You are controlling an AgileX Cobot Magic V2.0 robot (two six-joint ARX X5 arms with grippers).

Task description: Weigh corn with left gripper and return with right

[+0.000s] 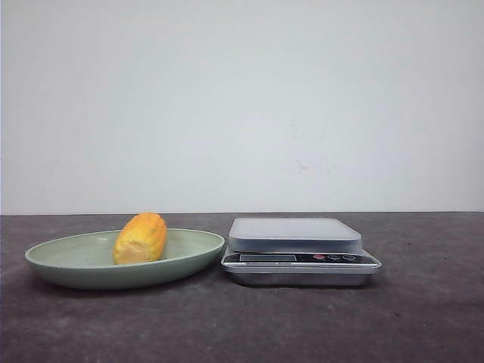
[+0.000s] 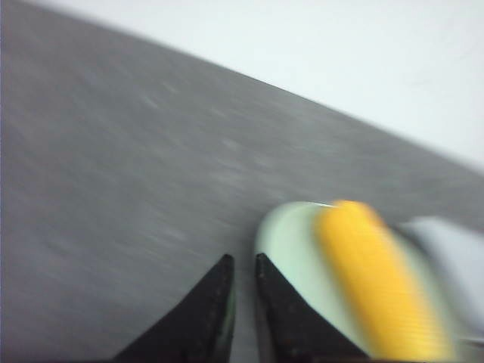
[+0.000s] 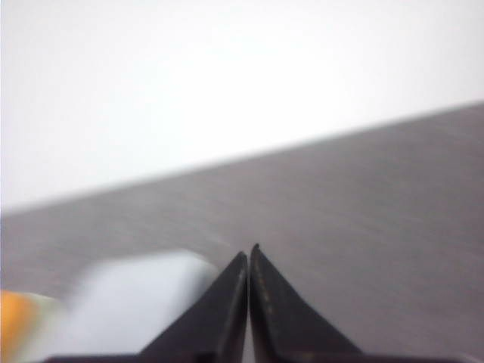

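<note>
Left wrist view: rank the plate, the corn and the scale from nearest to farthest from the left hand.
1. Plate: its green rim lies right beside the left hand, nearest.
2. Corn: lying in the plate, just past that rim.
3. Scale: the grey blur beyond the corn, on the plate's far side, farthest.

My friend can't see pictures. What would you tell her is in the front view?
A short yellow-orange piece of corn lies in a shallow pale green dish on a dark table. Just right of the dish sits a silver kitchen scale with nothing on its platform. A plain white wall fills the background, and no robot arms appear.
</note>
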